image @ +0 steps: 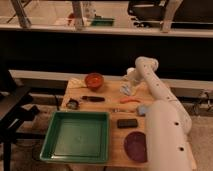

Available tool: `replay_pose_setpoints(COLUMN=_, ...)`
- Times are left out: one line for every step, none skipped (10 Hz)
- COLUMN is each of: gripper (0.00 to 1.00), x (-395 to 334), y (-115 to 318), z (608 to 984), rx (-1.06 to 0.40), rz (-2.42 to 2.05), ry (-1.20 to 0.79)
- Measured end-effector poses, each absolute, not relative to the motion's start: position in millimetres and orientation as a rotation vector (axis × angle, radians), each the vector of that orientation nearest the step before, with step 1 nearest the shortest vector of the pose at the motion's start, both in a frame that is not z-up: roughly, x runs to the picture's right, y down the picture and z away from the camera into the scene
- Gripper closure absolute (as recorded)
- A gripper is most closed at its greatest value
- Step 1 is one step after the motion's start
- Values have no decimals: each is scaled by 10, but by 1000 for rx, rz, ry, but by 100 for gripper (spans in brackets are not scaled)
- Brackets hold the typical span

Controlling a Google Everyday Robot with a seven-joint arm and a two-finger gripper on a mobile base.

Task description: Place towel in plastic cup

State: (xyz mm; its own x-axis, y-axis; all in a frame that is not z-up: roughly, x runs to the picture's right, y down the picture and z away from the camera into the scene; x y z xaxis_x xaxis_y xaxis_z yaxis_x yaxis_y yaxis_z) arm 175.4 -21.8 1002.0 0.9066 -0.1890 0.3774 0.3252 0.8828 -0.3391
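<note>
A green tray [76, 138] sits on the near left part of the wooden table [112, 155], and it holds nothing that can be made out. Just beyond its far left corner lies a small dark object [73, 104], too blurred to identify. Behind that, at the table's far left edge, lies a pale crumpled thing [75, 83] that looks like the towel, touching or just beside an orange bowl [94, 80]. Between bowl and tray lies a dark, long utensil [93, 99].

Toward the middle, an orange, carrot-like item [130, 100] lies on the wood, with a thin pale utensil [119, 110] in front of it. Closer to the camera is a dark rectangular block [127, 123], and nearer still a dark purple plate [136, 146], partly covered by the arm.

On the right, the white arm [162, 125] rises from the near edge and bends over the table's far side. The gripper [127, 89] hangs at its end, just above the far middle of the table, beside the carrot-like item; its jaws stand wide and hold nothing. A small light-blue thing [142, 110] shows against the arm. The cup cannot be picked out; it may be hidden near the gripper.
</note>
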Motion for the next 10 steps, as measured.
replay_pose_setpoints(gripper=20, x=1775, y=-196, z=10042, rx=-405, rz=-278, ry=-336)
replay_pose_setpoints(gripper=20, x=1790, y=-170, z=10078, rx=-403, rz=-273, ry=-335)
replay_pose_setpoints(gripper=20, x=1806, y=-208, z=10123, rx=-393, rz=-246, ry=-338)
replay_pose_setpoints(gripper=20, x=1820, y=-226, z=10167, rx=-393, rz=-221, ry=-341)
replay_pose_setpoints(gripper=20, x=1829, y=-278, z=10214, rx=-382, rz=-194, ry=-343)
replay_pose_setpoints(gripper=20, x=1841, y=-299, z=10260, rx=-378, rz=-171, ry=-346)
replay_pose_setpoints(gripper=20, x=1847, y=-329, z=10301, rx=-373, rz=-153, ry=-346)
replay_pose_setpoints(gripper=20, x=1837, y=-323, z=10324, rx=-381, rz=-148, ry=-349)
replay_pose_setpoints(gripper=20, x=1807, y=-334, z=10336, rx=-381, rz=-150, ry=-352)
replay_pose_setpoints(gripper=20, x=1811, y=-330, z=10339, rx=-382, rz=-150, ry=-352)
